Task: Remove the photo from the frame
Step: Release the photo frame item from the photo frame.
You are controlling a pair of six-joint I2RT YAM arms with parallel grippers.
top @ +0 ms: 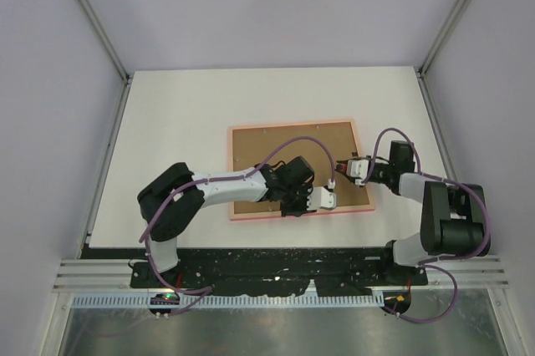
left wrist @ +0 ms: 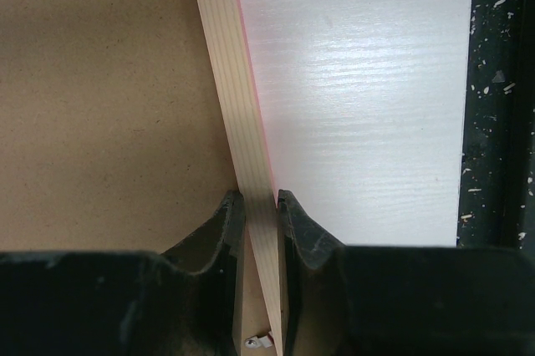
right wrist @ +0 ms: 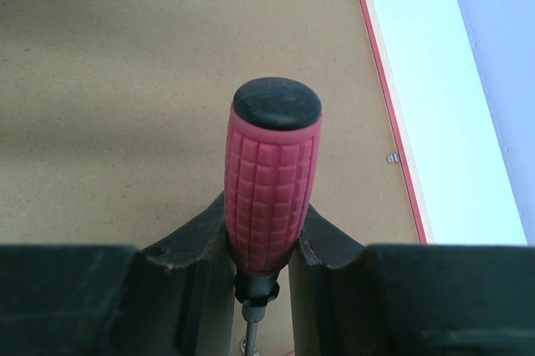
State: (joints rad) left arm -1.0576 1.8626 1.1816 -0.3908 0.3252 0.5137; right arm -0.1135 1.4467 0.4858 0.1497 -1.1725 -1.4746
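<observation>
the left claw is clamped on the near rim of the frame, one finger on the inside against the board and the other on the outside over the counter. it grips around the middle of that near edge. the rim between the fingers shows its pale back, with only a thin pink line along the outer side.

the right claw is closed around the handle of a red screwdriver with a black cap. the shaft runs down out of its own camera's view, so i cannot tell where the tip rests. from above, this claw sits over the right part of the frame, just inside the right edge and close to the left claw.

the frame lies face down, flat on the white counter, about the middle and a little to the right. the brown backing board fills it, and small metal tabs show along the rim by the board's edge. the photo is not visible anywhere; i'd guess it sits under that board, face to the counter.

to my eye this is the tab-loosening step, with one arm steadying the frame and the other bringing the tool in. the next move calls for the tip to slip under a tab and lever it back without gouging the board. the left grip needs to hold so the frame doesn't skate. only once the tabs are turned can the board lift away and the photo come out.
</observation>
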